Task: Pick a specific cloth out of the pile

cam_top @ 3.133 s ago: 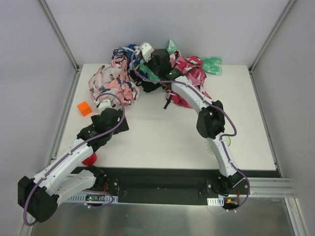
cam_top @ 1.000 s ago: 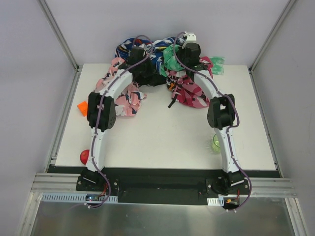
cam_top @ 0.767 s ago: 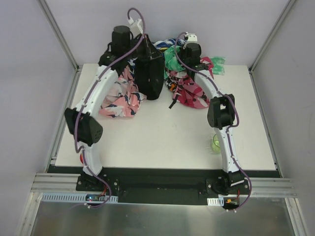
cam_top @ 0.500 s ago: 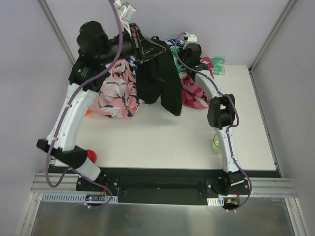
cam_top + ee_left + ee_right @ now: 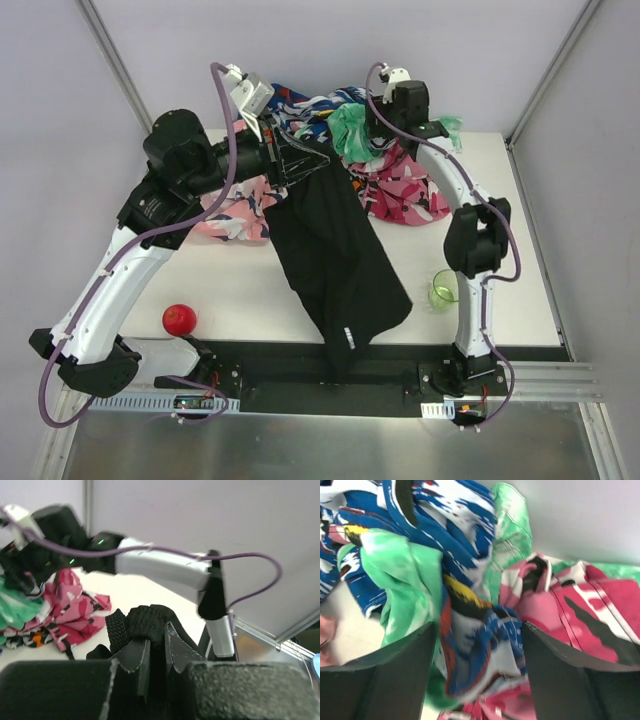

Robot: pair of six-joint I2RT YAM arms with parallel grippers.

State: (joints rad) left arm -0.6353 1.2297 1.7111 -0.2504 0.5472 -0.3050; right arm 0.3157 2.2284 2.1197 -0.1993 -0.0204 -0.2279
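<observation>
The lift-out is the step in hand. The left jaws are clamped together on a bunched fold of the plain solid-black soft fabric cloth and hold it in the air above the 11 o'clock part of the white counter. From that pinch the cloth hangs as one long sheet running toward 6 o'clock, and its lower end drapes past the counter's near edge. In the left wrist view the black fabric sits wedged tight between the fingers.

The heap of bright patterned fabrics in pink, navy, green and magenta lies at 12 o'clock against the back. The black cloth looks drawn out of it, though I cannot tell whether its top corner brushes the pink-and-white piece beside it.

The right jaws stand apart, low over the pile at 1 o'clock. A blue, white and yellow fold lies between the fingers, which seem too wide apart to be pinching it.

Next, the black cloth should probably be carried toward 6 o'clock and laid on bare counter. It needs to stay off the small red ball at 8 o'clock and the translucent green cup at 4 o'clock, which its hanging edge passes near. The right arm should rise without dragging any patterned fabric along.
</observation>
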